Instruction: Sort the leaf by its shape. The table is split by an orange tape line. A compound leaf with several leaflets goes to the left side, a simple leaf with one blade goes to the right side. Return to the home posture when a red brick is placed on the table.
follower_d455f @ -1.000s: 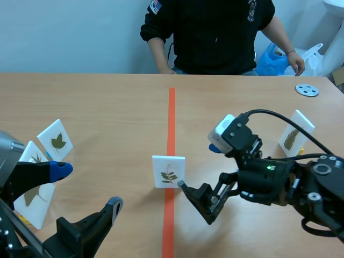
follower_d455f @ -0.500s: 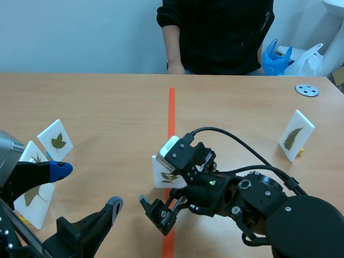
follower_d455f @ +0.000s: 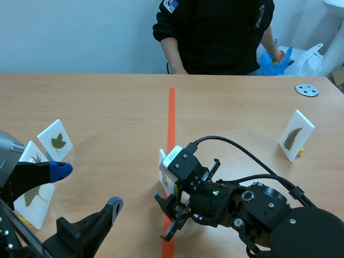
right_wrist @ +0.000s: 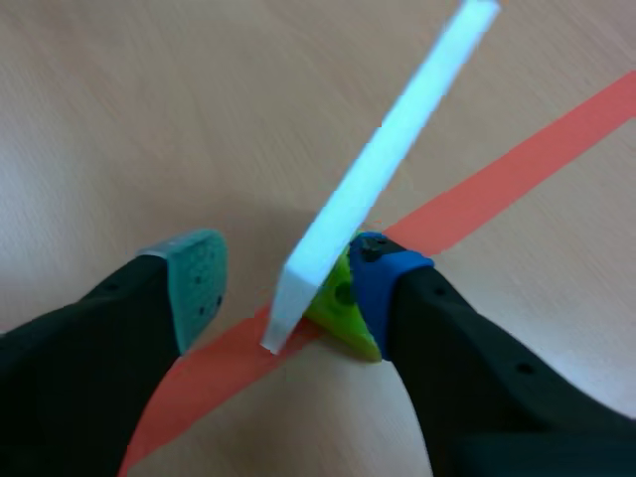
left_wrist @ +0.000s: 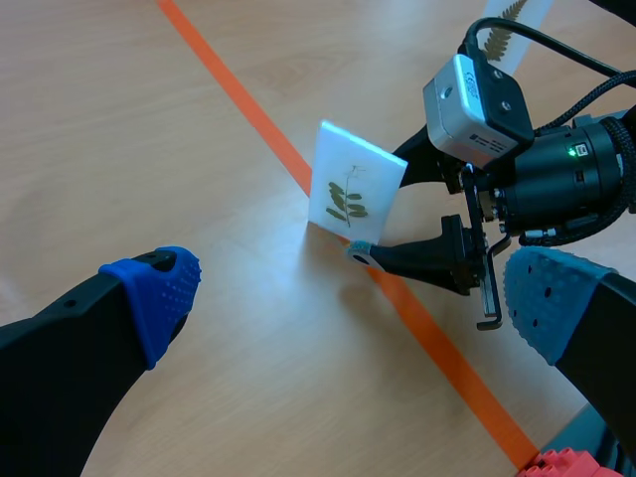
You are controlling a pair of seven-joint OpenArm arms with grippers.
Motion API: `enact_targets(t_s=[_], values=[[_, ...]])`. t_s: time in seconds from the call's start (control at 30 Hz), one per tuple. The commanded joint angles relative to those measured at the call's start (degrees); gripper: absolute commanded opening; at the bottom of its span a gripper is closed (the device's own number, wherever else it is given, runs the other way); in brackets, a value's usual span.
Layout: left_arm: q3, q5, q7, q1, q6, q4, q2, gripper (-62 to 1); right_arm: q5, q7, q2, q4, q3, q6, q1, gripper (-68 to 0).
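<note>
A white card with a sprig of several leaflets stands on the orange tape line, tilted on a green foot. My right gripper straddles the card from the near side. Its blue pad touches the foot, and a gap shows between the teal pad and the card. In the scene view the right gripper and its wrist hide most of the card. My left gripper hangs open low at the near left, short of the card, with nothing in it.
Three leaf cards stand at the left edge, and a fern card stands at the right. A grey disc lies far right. A person sits across the table. A red studded piece shows under my left gripper's right finger.
My right arm swung left from beyond the line and came around the card, its fingers narrowing. The card now looks turned and partly hidden. The left arm kept still.
</note>
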Motion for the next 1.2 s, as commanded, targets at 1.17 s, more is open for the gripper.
enact_targets(t_s=[1.17], values=[[0.00, -0.39, -0.96, -0.17, 0.11, 1.03, 0.28, 1.4, 20.39, -10.67, 5.49, 32.61, 30.05, -0.02, -18.18, -63.8]])
